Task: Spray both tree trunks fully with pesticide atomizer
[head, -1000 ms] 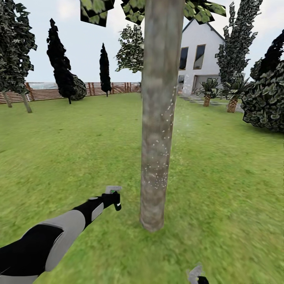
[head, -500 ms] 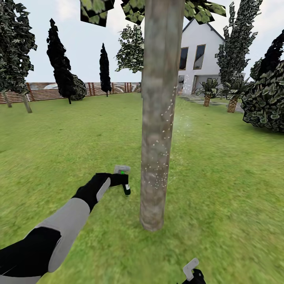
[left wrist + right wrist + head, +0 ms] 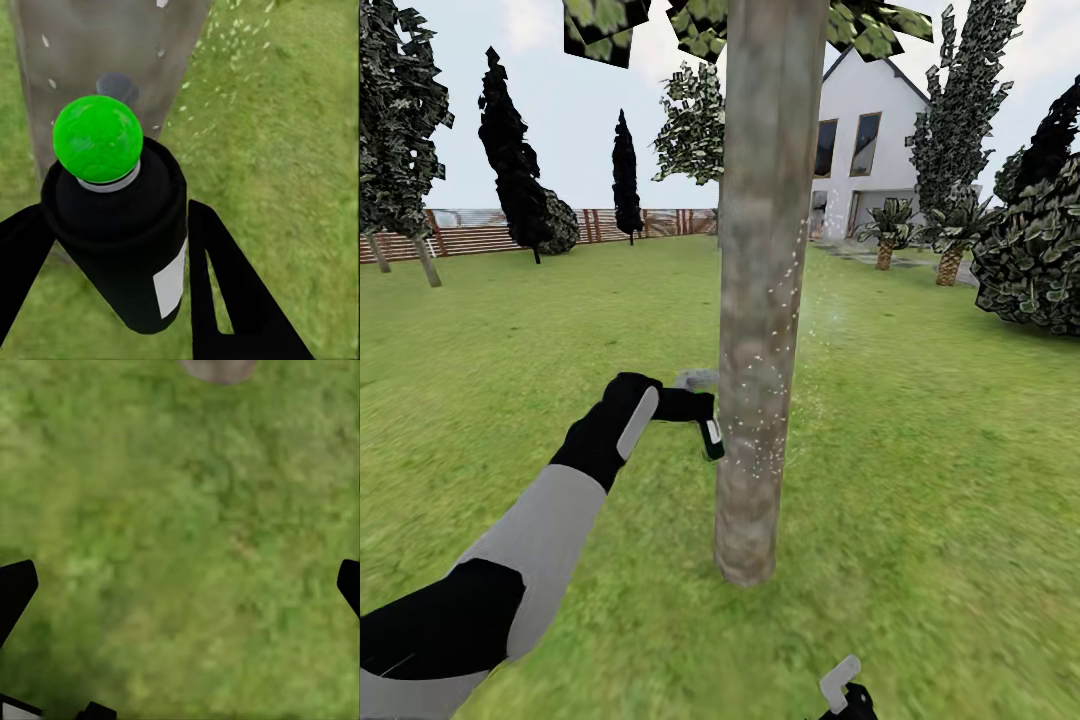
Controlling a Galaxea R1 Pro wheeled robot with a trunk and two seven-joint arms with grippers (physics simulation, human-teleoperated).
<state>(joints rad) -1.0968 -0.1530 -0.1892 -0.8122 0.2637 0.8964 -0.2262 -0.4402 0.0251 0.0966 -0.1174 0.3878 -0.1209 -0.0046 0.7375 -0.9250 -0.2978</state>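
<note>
1. The left arm (image 3: 530, 540) is reaching forward and up from the near side of the lawn (image 3: 540, 330) towards the tree trunk (image 3: 760, 300), its black wrist ending just beside the bark.
2. The left claw (image 3: 695, 410) is clamping the spray bottle (image 3: 710, 438); in the left wrist view its two black fingers (image 3: 225, 292) are pressing against either side of the bottle (image 3: 124, 232).
3. The bottle is hanging tilted at the near-left edge of the trunk, roughly a third of the way up the visible bark, so close that I cannot tell whether it is touching.
4. In the left wrist view the bottle is showing a round green end (image 3: 97, 139), a black body and a white label patch; what is inside it cannot be seen.
5. White specks (image 3: 770, 420) are dotting the trunk's right half beside the bottle and higher, and more are drifting just right of the trunk over the grass.
6. The right claw (image 3: 845, 690) is sitting low, near the trunk's base, cut off by the edge of the head view; only a grey finger and a black tip are showing.
7. In the right wrist view its black fingertips (image 3: 15, 589) are standing wide apart over bare grass (image 3: 180, 547), holding nothing, with the trunk's foot (image 3: 217, 367) at the frame edge.
8. The trunk's top is cut off, with only scraps of leaves (image 3: 610, 25) showing beside it.
</note>
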